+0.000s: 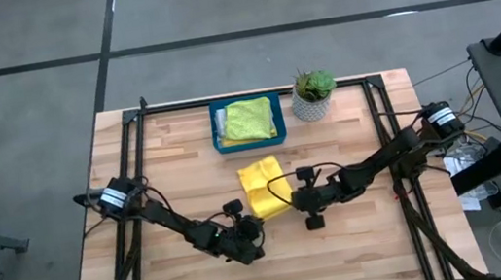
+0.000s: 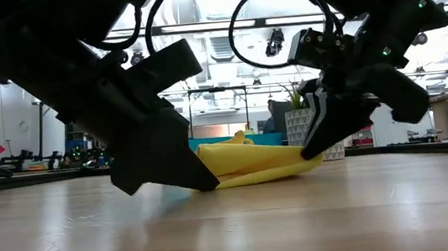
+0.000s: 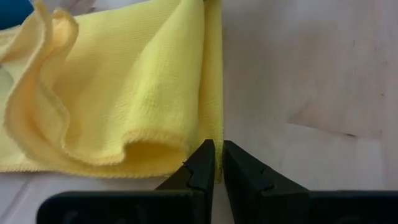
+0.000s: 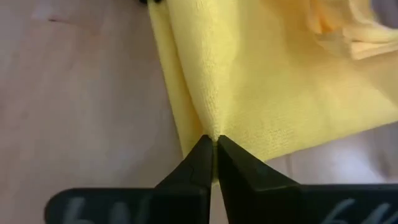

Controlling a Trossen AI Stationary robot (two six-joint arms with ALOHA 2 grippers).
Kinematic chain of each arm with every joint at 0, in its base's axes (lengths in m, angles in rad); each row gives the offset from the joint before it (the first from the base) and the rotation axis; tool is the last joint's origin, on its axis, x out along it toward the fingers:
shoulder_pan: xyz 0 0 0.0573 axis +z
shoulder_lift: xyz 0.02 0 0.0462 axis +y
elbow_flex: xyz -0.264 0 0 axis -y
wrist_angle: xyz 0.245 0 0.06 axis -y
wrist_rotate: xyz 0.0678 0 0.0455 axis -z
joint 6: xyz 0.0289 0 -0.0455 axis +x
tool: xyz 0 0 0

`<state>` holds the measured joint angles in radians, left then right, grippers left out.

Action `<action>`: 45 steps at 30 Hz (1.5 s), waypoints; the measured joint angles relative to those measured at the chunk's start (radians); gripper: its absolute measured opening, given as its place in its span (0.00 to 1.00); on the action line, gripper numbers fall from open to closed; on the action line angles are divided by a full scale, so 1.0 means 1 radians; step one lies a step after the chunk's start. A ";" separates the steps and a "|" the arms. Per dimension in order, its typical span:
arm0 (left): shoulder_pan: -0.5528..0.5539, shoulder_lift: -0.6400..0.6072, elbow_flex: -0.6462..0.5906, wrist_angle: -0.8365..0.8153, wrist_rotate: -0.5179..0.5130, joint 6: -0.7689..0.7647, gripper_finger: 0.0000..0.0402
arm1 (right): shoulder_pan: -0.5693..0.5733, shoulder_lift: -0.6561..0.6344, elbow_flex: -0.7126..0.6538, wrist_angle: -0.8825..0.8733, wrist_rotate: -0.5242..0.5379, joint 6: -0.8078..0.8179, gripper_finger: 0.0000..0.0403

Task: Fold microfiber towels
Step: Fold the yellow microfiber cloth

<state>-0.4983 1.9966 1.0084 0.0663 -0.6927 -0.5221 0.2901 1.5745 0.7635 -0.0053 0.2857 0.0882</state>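
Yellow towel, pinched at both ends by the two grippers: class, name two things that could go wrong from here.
1. The right gripper has shut on only the edge of the yellow towel; a thin pinch may slip when lifted.
2. The left gripper holds a flat edge beside a bunched, wavy part, so the fold may come out uneven.

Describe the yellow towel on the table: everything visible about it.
The yellow towel is a soft, nubby microfiber cloth with stitched hems, lying partly folded and rumpled on the wooden table, in front of the teal tray. The left gripper is shut on one edge; the right gripper is shut on a fold at its other side.
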 joint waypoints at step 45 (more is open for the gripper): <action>-0.002 -0.182 0.000 -0.098 0.200 0.094 0.05 | 0.067 -0.016 0.000 0.146 -0.185 0.160 0.29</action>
<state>-0.5002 1.8148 1.0080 -0.0318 -0.4925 -0.4278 0.3572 1.5582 0.7637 0.1412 0.1003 0.2485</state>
